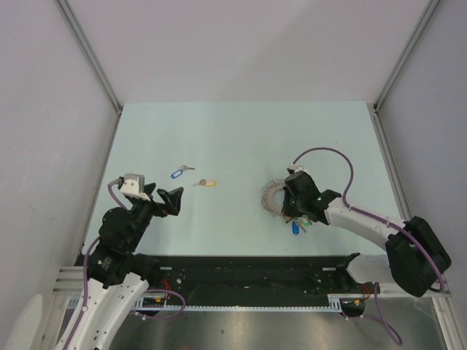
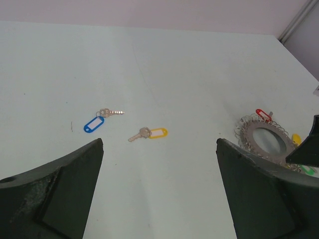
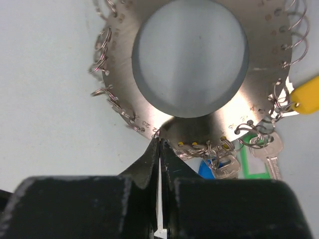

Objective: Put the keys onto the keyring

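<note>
Two loose keys lie left of the table's centre: one with a blue tag point(image 1: 178, 172) point(image 2: 101, 119) and one with a yellow-orange tag point(image 1: 204, 183) point(image 2: 149, 133). The keyring point(image 1: 274, 197) point(image 2: 264, 141) point(image 3: 119, 84) is a flat grey metal disc with a round hole, fringed with small wire rings, keys and coloured tags; it lies right of centre. My left gripper point(image 1: 172, 200) point(image 2: 159, 145) is open and empty, raised, near side of the two keys. My right gripper point(image 1: 295, 197) point(image 3: 160, 142) is shut, its tips touching the keyring's near rim by a small wire ring.
Yellow point(image 3: 306, 94), green point(image 3: 254, 167) and blue point(image 3: 205, 169) tags hang from the keyring's rim near my right fingers. Grey walls with metal corner posts point(image 1: 91, 55) bound the pale table. A black rail point(image 1: 241, 266) runs along the near edge.
</note>
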Motion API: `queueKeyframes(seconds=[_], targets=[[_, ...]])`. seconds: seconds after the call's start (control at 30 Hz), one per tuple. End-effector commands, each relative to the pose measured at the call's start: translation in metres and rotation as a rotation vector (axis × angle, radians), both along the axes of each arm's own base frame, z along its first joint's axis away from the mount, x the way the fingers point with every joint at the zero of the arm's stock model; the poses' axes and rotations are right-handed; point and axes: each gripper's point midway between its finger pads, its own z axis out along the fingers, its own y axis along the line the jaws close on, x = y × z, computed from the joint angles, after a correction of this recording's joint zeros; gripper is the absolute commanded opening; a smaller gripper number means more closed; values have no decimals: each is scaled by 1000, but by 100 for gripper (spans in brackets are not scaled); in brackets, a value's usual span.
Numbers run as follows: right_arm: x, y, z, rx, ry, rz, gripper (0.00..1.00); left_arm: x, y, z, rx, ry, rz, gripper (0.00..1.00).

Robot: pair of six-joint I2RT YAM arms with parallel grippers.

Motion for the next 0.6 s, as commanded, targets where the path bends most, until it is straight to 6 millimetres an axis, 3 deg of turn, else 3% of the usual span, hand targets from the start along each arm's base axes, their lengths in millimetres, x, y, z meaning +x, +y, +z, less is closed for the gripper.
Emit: queueKeyframes(seconds=[0.0,0.13,0.33,0.5,0.57], targets=[[17,-3,46,8,-193,47,0,1,-13,13,24,-31,-78,100],[25,-2,87,2,-358,99,0,3,-39,5,43,14,-221,100],[25,16,150,-80,-630,277,0,1,-79,14,26,32,-442,100],[21,34,202,-16,-800,332,0,2,-104,40,19,5,-552,99],[16,43,230,60,-892,360,0,2,-112,58,21,-41,-585,100]])
